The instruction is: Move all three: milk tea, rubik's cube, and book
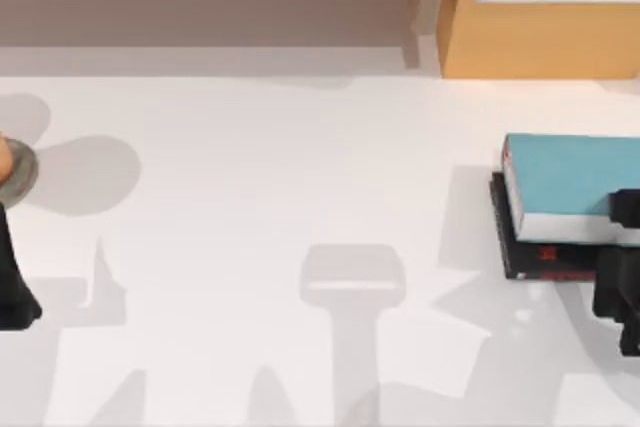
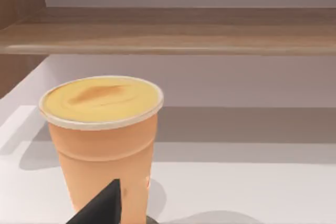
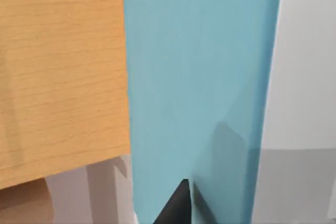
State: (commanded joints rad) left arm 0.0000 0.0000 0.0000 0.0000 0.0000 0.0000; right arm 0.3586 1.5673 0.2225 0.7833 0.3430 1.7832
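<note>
Milk tea (image 2: 102, 129) looks full and thin-walled, so grip it mid-body and lightly. Book (image 1: 570, 182) is stiff; clamp its spine. Can't tell either gripper's finger state.

No legible text anywhere.

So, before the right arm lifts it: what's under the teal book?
The book lies on a thinner black book with red lettering; its near edge sticks out, the rest is covered.
</note>
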